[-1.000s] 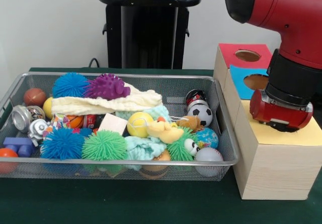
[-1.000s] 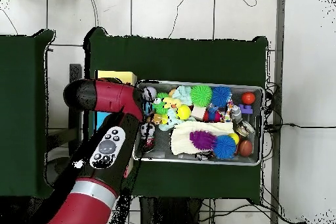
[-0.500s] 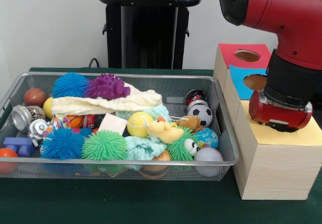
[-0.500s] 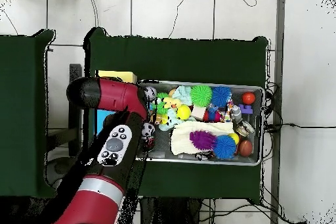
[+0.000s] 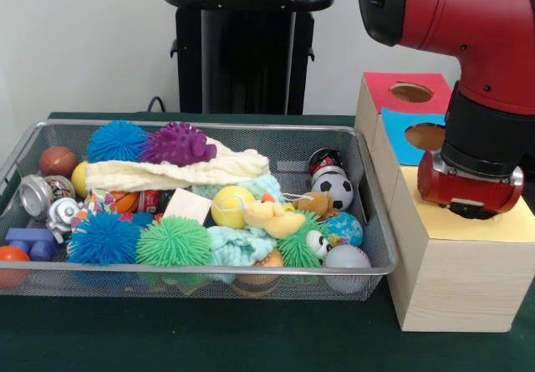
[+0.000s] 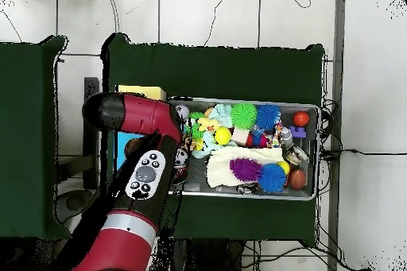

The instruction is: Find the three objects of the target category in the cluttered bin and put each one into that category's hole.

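Observation:
A wire bin [image 5: 372,247] holds a jumble of toys: spiky balls in blue [image 5: 117,140], purple [image 5: 178,144] and green [image 5: 174,241], a soccer ball [image 5: 338,190], a yellow ball [image 5: 231,206] and a plush duck [image 5: 274,218]. To its right stands a wooden box with a red top [image 5: 393,84], a blue top [image 5: 403,142] and a yellow top [image 5: 501,226]; the red and blue tops each show a round hole. My gripper [image 5: 471,211] is down in the yellow top's hole, hidden under the red wrist. In the overhead view the arm [image 6: 147,174] covers most of the box.
A cream cloth [image 5: 175,172] lies across the bin's back half. Metal bells [image 5: 46,201], blue blocks [image 5: 29,242] and a brown ball [image 5: 57,160] crowd the left end. The bin [image 6: 312,109] sits on a green table [image 6: 215,65].
The wrist stays over the yellow top, shifting only slightly. The upper arm has swung a little towards the bin. The toys in the bin have not moved.

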